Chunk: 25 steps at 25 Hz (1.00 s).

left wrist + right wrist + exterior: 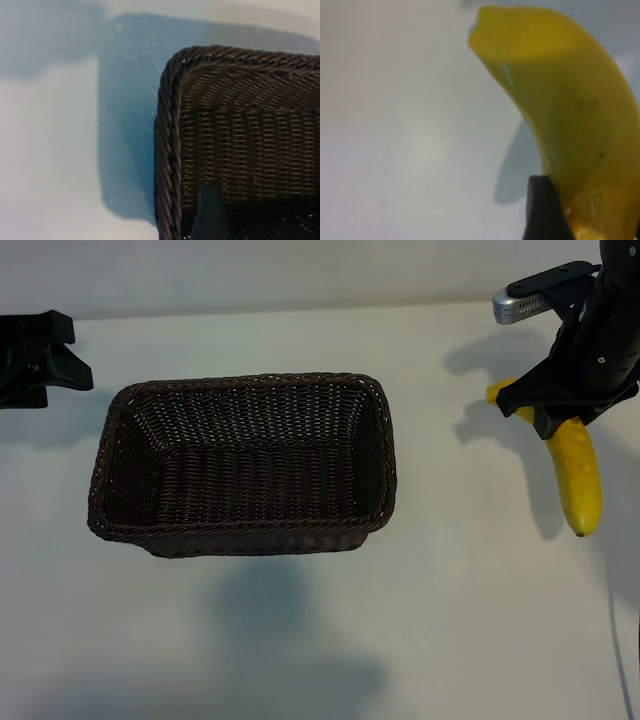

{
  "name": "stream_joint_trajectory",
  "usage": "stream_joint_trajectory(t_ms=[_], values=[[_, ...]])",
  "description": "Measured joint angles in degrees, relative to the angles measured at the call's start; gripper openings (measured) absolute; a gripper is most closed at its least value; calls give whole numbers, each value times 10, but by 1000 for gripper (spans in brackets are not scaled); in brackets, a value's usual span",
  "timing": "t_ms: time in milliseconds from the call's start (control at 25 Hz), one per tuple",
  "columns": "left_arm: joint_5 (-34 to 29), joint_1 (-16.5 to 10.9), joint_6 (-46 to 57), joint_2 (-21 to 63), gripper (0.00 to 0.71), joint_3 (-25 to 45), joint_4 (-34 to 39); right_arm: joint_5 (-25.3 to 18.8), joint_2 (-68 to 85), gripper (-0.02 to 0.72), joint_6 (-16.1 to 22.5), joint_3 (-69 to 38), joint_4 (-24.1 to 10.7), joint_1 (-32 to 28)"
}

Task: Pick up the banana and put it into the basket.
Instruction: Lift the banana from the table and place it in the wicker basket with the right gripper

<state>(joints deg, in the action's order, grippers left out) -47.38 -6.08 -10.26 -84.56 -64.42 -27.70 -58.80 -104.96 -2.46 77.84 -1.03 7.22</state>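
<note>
Well right of the basket [240, 455], right gripper [566, 405] clamped across the banana [577, 475] with it clear of the table; carry it level over the rim before releasing; left gripper [35, 358] parked beyond the basket's far side, jaws apart.

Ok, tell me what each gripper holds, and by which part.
The right gripper holds the banana, clamped near one end; most of its length hangs free beyond the fingers. The left gripper, parked beside the basket, holds nothing.
</note>
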Motion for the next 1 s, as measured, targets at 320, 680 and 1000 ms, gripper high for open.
stream_joint_trajectory(t_ms=[320,680,1000], values=[[-1,0,-4,0,548,0,-6,-11,2,406,0,16,25,0],[-4,0,-12,0,548,0,-8,-29,2,406,-1,49,38,43],[-5,0,-15,0,548,0,-8,-27,3,406,1,68,42,105]])
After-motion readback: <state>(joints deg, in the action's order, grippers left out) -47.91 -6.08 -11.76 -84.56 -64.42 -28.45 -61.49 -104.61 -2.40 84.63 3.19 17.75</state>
